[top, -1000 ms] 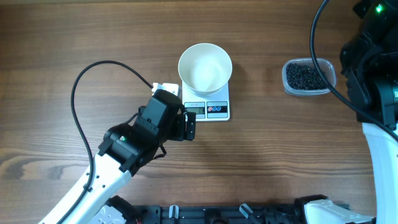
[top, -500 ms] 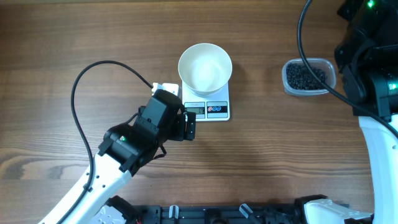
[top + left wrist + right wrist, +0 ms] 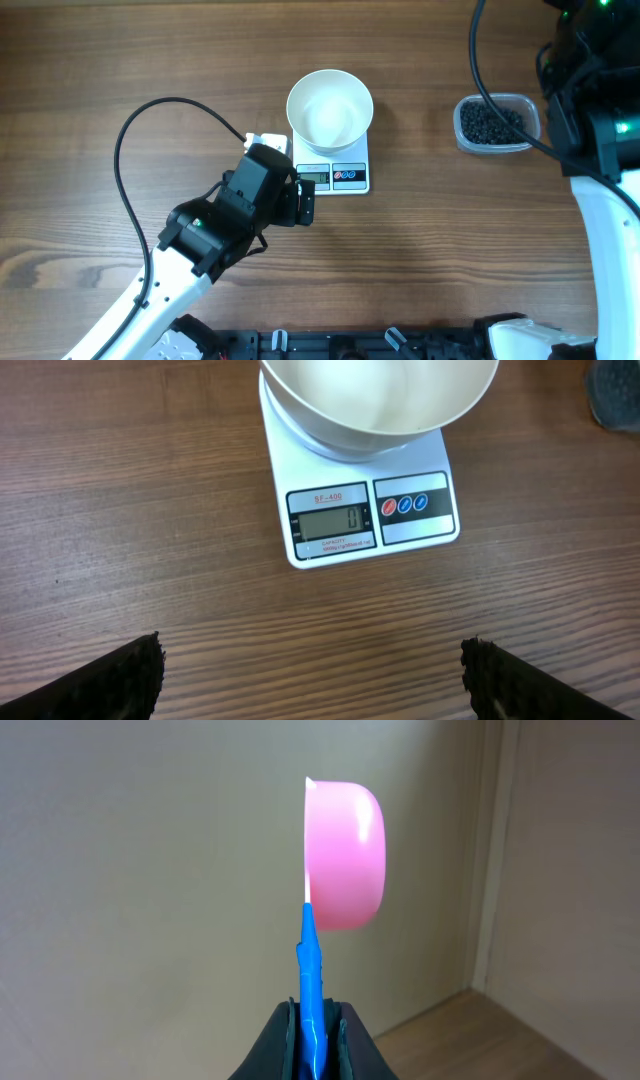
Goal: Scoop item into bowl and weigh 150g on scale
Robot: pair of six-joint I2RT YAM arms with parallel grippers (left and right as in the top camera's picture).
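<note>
The white bowl (image 3: 330, 110) stands on the white scale (image 3: 335, 176), and it looks empty in the left wrist view. There the bowl (image 3: 380, 400) fills the top edge and the scale (image 3: 365, 510) shows 0 on its display. My left gripper (image 3: 310, 680) hovers just in front of the scale, open, with bare wood between its fingertips (image 3: 130, 672). The item, small black beads (image 3: 490, 122), fills a clear tub at the right. My right gripper (image 3: 313, 1020) is raised facing a wall, shut on the blue handle of a pink scoop (image 3: 345, 855) held edge-on.
The left arm (image 3: 215, 225) reaches in from the lower left, with its black cable (image 3: 125, 150) looping over the table. The right arm (image 3: 600, 90) rises along the right edge beside the tub. A small white block (image 3: 265, 140) lies left of the scale.
The right arm and its cable have shifted a little leftward and toward the far edge. The left arm, bowl and scale have not moved.
</note>
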